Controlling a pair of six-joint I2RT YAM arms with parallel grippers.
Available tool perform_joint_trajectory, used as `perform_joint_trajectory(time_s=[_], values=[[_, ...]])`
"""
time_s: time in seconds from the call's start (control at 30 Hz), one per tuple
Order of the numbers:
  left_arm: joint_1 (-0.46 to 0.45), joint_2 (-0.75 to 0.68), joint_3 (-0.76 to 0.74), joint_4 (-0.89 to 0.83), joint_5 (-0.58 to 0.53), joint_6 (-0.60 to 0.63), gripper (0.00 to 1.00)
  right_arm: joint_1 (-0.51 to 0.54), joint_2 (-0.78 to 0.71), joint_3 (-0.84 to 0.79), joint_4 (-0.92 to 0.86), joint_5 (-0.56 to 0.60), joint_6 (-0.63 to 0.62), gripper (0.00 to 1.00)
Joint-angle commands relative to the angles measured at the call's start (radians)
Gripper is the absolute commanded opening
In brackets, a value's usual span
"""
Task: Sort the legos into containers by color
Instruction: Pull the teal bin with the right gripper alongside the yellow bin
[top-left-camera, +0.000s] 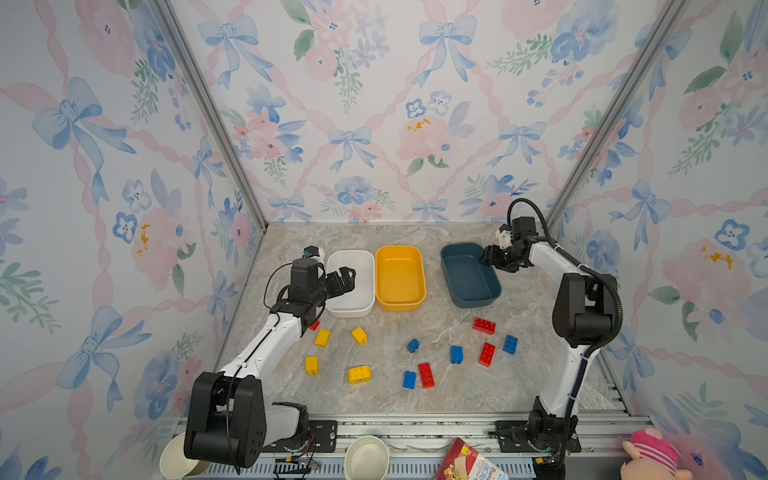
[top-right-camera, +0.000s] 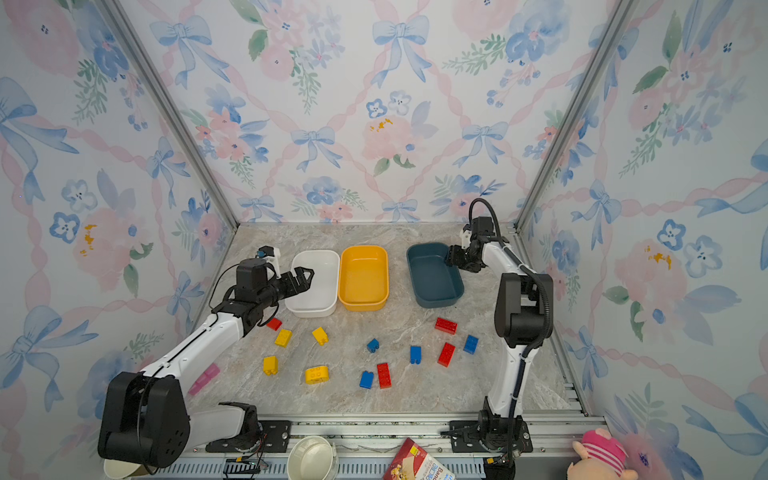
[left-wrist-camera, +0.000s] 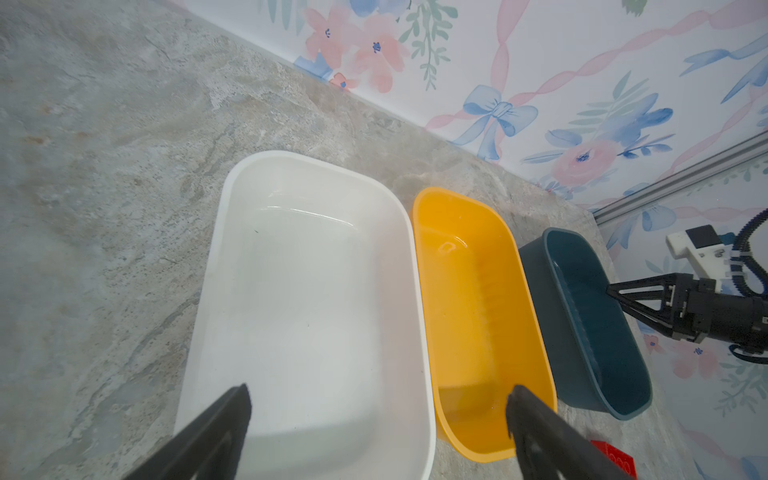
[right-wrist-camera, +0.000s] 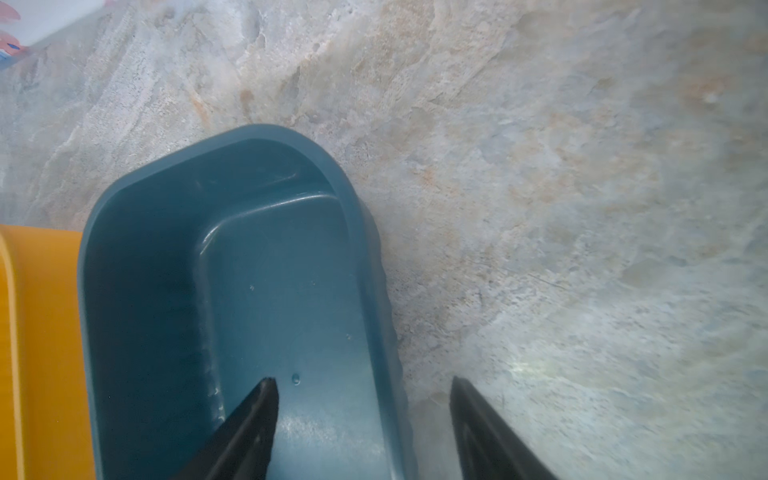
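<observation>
While the legos (top-left-camera: 359, 335) all lie loose on the desk (top-left-camera: 390, 328) in both top views, yellows leftward, reds and blues mostly rightward, I judge no sorting is done and I am first shifting the teal tub (top-left-camera: 467, 278). The left wrist view shows the white tub (left-wrist-camera: 311, 291), yellow tub (left-wrist-camera: 469, 311) and teal tub empty, my left jaws spread wide over the white. The right wrist view has my right jaws apart astride the teal wall, not yet pinching; next they must close squarely on it.
</observation>
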Motion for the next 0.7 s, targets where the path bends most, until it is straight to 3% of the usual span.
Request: perform_joint_trajectory(time_s=[0.0, 0.67], values=[[0.010, -0.018, -0.009, 0.014, 0.009, 0.015, 0.98, 0.026, 0.012, -0.010, 0.026, -0.043, 0.003, 0.68], [0.021, -0.008, -0.011, 0.014, 0.014, 0.024, 0.98, 0.126, -0.090, -0.126, 0.090, -0.043, 0.061, 0.67]])
